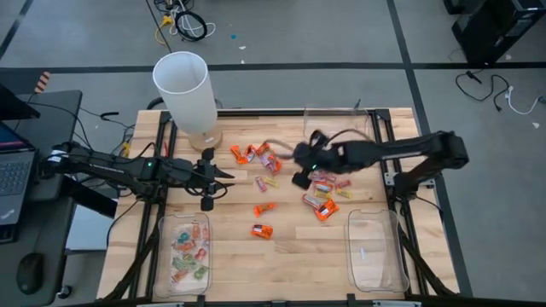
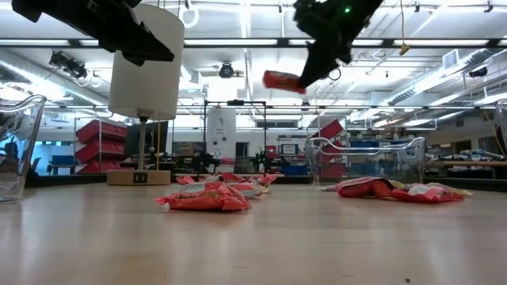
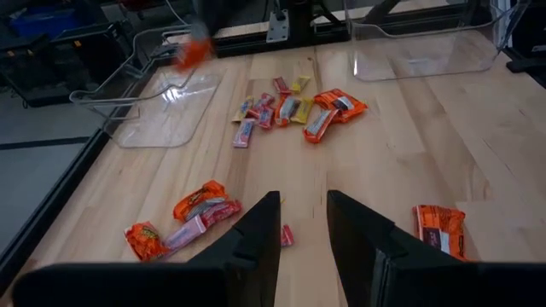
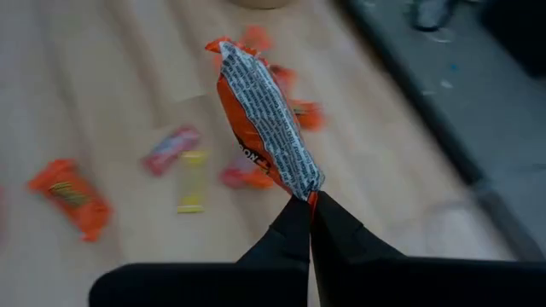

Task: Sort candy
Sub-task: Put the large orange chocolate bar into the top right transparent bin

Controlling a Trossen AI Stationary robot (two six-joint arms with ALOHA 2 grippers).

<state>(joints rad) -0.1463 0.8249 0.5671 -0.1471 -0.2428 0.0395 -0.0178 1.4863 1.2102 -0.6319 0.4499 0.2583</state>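
white lamp (image 1: 183, 89), clear trays (image 1: 375, 249), laptop (image 1: 13, 170)

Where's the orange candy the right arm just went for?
The orange candy is off the table, pinched by one end in the right claw, in the air above the loose pile on the table's right half.

candy (image 1: 320, 203): orange, pink, yellow wrapped pieces scattered mid-table, flat | one orange piece (image 4: 264, 119) lifted above the table, pinched by its end | pale green-pink pieces (image 1: 189, 252) in the near-left tray
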